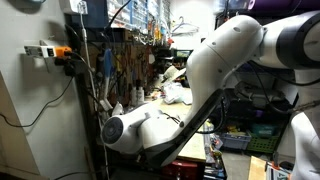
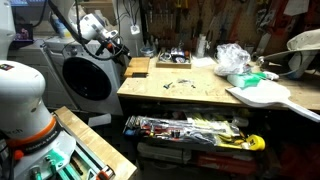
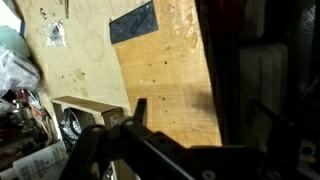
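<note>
My gripper (image 2: 118, 45) hangs above the left end of a wooden workbench (image 2: 185, 95), a little above the surface. In the wrist view its two dark fingers (image 3: 200, 110) stand apart, with bare wood between them and nothing held. A small wooden board (image 3: 85, 110) lies nearest, at the bench's edge, and also shows in an exterior view (image 2: 138, 67). A dark flat rectangle (image 3: 132, 22) lies farther along the bench. In an exterior view my white arm (image 1: 220, 60) fills the frame and hides the gripper.
A crumpled plastic bag (image 2: 232, 58) and a white dustpan lie at the bench's right end. An open drawer (image 2: 190, 130) full of tools juts out below. A white machine (image 2: 85, 75) stands left of the bench. Tools hang on the back wall (image 1: 125, 60).
</note>
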Action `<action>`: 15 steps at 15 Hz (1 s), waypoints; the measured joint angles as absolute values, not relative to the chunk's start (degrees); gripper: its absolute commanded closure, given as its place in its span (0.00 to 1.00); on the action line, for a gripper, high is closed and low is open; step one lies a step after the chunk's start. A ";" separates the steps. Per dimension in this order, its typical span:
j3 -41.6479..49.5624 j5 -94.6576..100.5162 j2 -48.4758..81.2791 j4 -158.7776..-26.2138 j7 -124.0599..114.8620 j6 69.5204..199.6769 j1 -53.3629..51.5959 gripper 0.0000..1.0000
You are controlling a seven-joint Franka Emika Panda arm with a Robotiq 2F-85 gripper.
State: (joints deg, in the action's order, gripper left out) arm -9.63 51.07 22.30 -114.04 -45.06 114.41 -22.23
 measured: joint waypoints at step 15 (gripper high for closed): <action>-9.86 60.93 32.77 -105.91 -44.88 103.21 -26.64 0.00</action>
